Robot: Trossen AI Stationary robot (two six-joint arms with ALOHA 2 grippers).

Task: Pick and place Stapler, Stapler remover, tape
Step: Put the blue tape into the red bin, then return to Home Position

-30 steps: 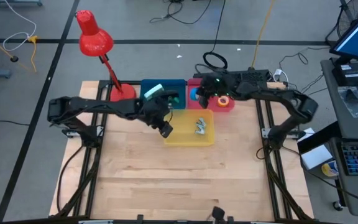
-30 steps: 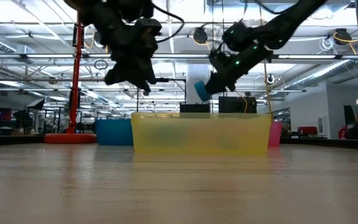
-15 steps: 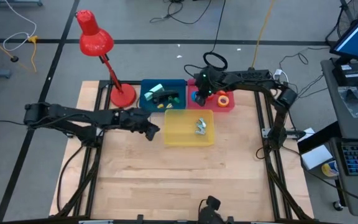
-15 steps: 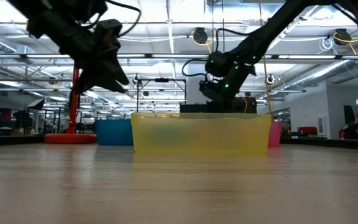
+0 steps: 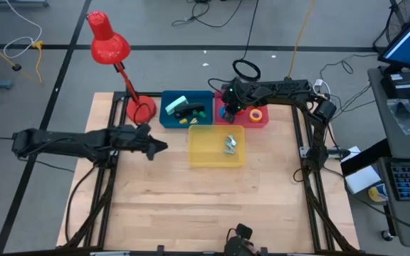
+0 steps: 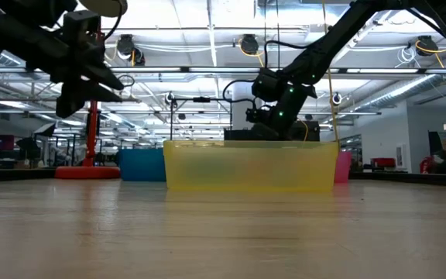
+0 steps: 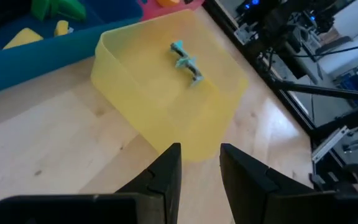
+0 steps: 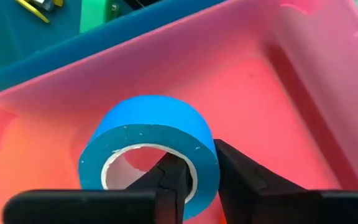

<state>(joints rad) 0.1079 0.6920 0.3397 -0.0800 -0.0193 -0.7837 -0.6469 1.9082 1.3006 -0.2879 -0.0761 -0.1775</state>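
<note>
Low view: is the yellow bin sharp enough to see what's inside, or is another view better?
Low view: the yellow bin is blurred and its translucent wall hides the contents. Left wrist view: the small teal item on the bin's floor shows clearly.

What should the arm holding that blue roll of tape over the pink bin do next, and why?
Probably open wider and lift away. The right end effector has the blue tape low inside the pink bin, its fingers straddling the roll's wall, so the tape looks delivered.

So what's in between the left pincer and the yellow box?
Nothing but bare wooden table. The high view shows the left pincer beside the yellow box, apart from it, and the left wrist view shows only wood before the box.
</note>
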